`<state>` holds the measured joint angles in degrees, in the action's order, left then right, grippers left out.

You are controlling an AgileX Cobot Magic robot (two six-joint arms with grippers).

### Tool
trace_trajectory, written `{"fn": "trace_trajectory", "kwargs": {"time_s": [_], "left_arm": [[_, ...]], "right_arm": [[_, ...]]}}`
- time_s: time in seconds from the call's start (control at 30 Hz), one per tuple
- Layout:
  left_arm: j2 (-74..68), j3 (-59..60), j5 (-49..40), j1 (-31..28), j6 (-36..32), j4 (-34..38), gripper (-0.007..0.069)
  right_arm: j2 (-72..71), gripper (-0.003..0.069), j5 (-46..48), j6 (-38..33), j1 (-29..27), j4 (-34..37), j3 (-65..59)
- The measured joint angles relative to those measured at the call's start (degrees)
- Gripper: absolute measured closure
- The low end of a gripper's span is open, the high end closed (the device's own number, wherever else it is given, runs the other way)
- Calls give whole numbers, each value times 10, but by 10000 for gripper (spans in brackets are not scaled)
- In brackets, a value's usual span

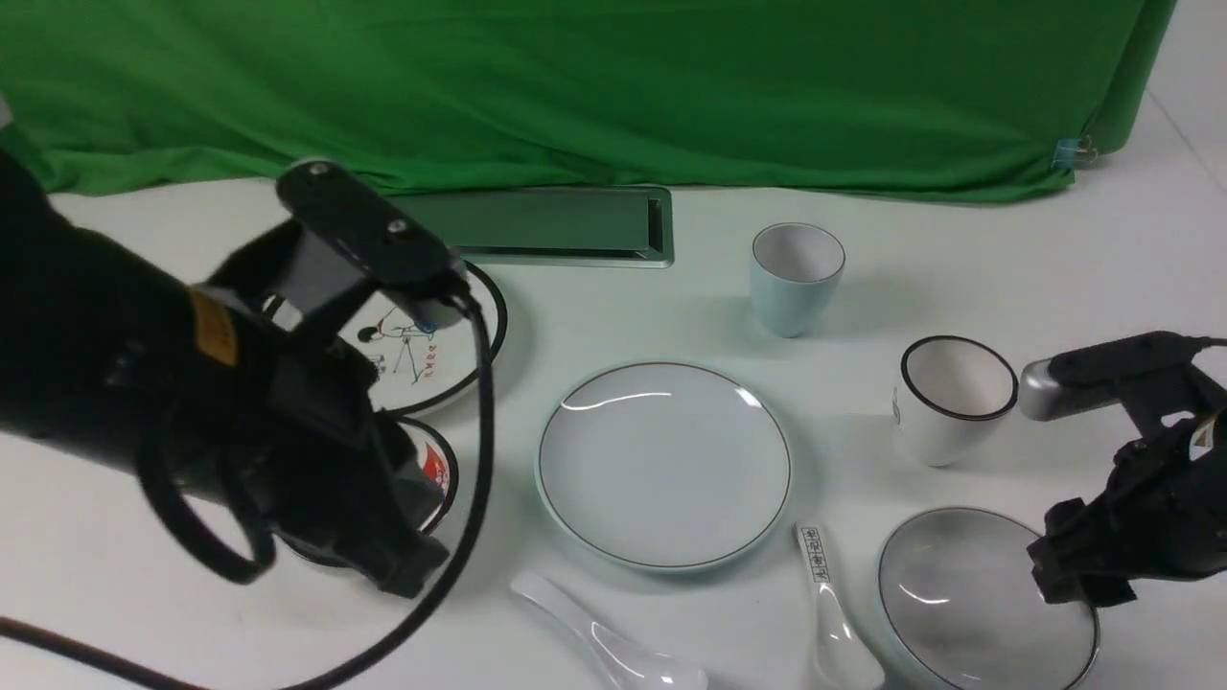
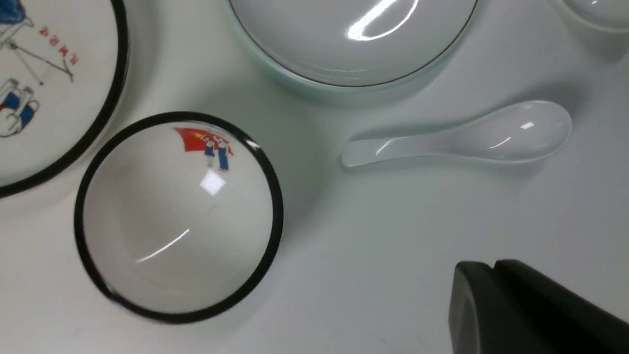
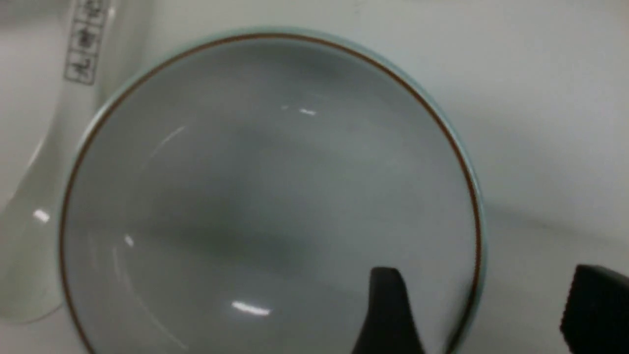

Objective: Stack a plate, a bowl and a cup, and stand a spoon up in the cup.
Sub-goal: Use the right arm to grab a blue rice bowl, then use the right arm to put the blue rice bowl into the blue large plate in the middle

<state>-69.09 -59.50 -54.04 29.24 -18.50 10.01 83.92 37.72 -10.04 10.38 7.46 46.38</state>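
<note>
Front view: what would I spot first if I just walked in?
Probably the big black left arm filling the left side, covering part of the black-rimmed cartoon plate. Then the pale plate mid-table, and the right gripper, open astride the rim of the bowl at the near right.

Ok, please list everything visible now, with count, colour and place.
plate: 1, pale blue-white, table centre
bowl: 1, pale blue-white, front right
cup: 1, pale blue, back, right of centre
spoon: 1, plain white, front of plate
printed spoon: 1, white, between plate and bowl
black-rimmed cup: 1, white, behind the bowl
black-rimmed plate: 1, white with figures, left
black-rimmed bowl: 1, white, front left
green cloth: 1, green, back
metal panel: 1, grey, back of table
table: 1, white, under everything
left gripper: 1, black, front left, jaws unclear
right gripper: 1, black, open across the bowl's rim
</note>
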Motion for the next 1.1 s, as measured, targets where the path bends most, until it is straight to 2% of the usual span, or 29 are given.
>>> {"fn": "trace_trajectory", "kwargs": {"time_s": [0.1,0.2,0.37,0.53,0.67,0.8,0.9,1.1], "left_arm": [[-28,0,41,4,1,-7,653],[-44,0,69,4,3,-19,653],[-52,0,90,4,-1,-36,653],[-52,0,95,4,-2,-63,653],[-52,0,99,4,-2,-65,653],[-52,0,112,4,-2,-68,653],[-52,0,113,4,-2,-68,653],[-52,0,114,4,-3,-68,653]], "right_arm": [[41,207,-17,1,0,2,0],[67,270,-22,3,0,2,0],[72,484,-22,0,0,12,5],[35,590,21,-15,4,28,36],[5,590,49,-42,18,40,85],[2,590,54,-83,64,99,178],[44,590,51,-92,101,113,244],[170,590,49,-87,136,117,345]]}}
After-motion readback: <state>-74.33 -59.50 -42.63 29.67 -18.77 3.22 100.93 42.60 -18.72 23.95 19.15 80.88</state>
